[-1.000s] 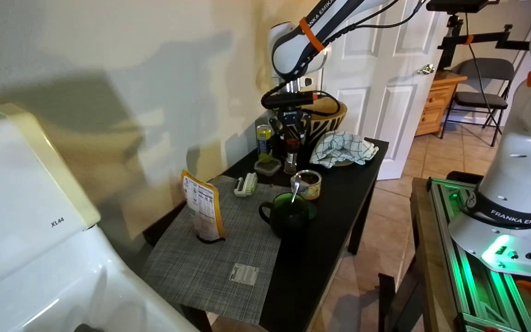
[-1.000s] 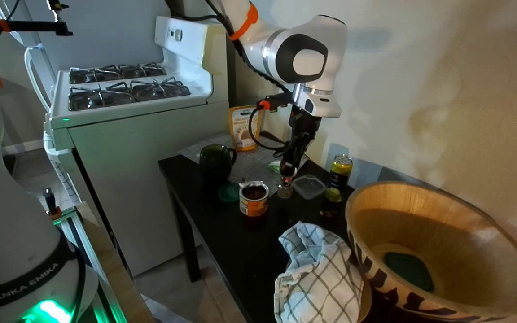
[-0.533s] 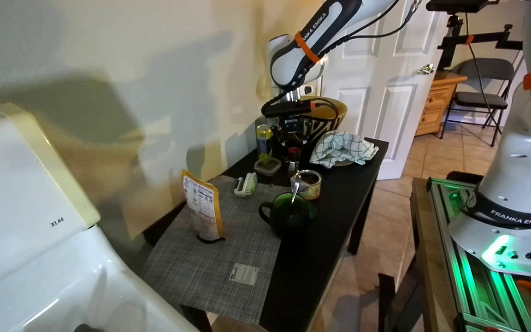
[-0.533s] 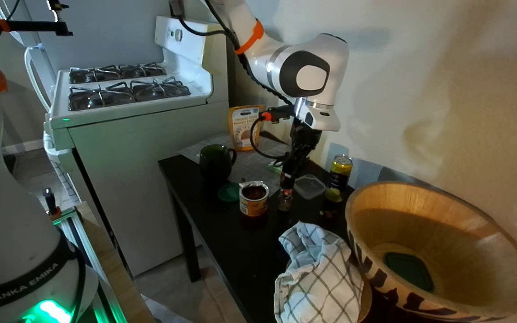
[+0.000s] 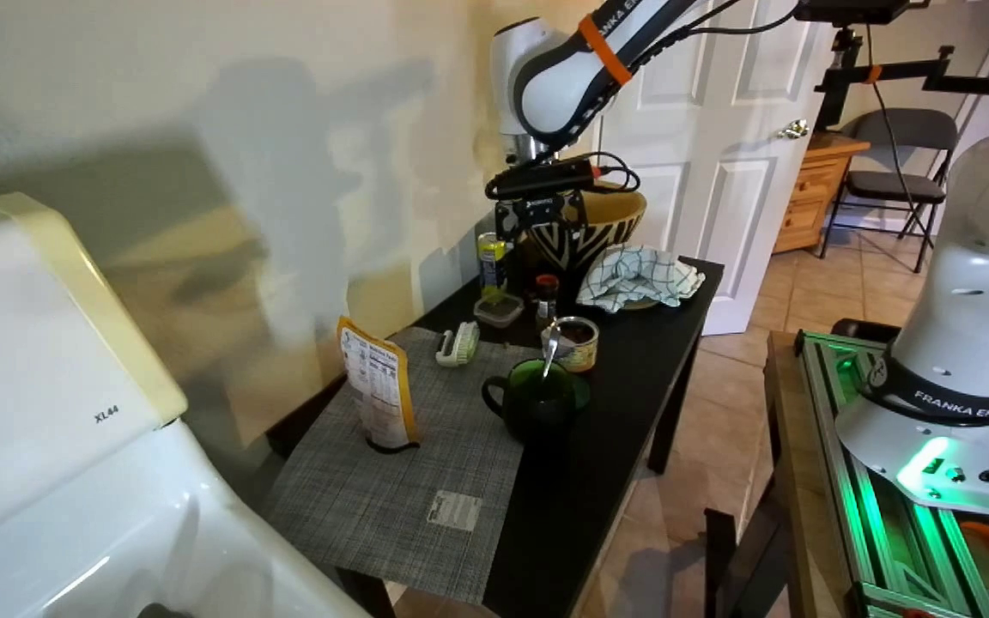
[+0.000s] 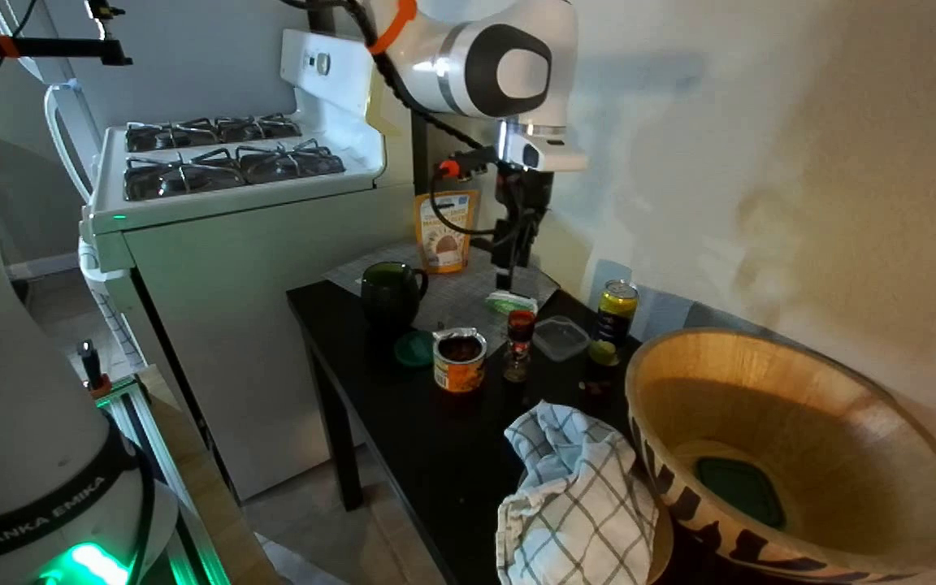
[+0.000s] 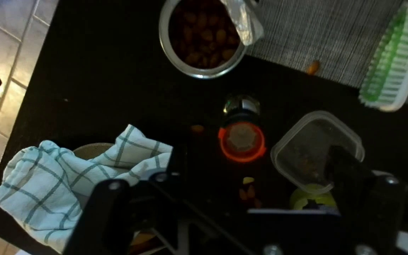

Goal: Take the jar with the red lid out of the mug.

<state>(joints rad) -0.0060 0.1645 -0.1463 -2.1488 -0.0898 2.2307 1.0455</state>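
Observation:
The jar with the red lid [image 6: 519, 345] stands upright on the black table, outside any mug; its clear body shows under the dark collar. From above, the wrist view shows its red lid [image 7: 242, 141]. My gripper [image 5: 543, 236] hangs above the jar, apart from it. Its jaws stand wide apart, and nothing is held between them. In the wrist view the dark fingers lie to either side, beyond the lid. The dark green mug [image 5: 537, 408] with a side handle sits at the mat's edge; in neither exterior view does the jar touch it.
Close to the jar are an opened tin of nuts [image 6: 460, 366] and a clear plastic tub [image 7: 317, 152]. A yellow can [image 6: 617, 313] stands by the wall. Around them are a brush [image 5: 458, 345], a pouch [image 5: 379, 386], a checked towel [image 6: 574, 496] and a large wooden bowl [image 6: 801, 398].
A second ago my gripper was round the red lid. The jar moved slightly toward the towel side and was let go; the gripper then opened and rose clear of it.

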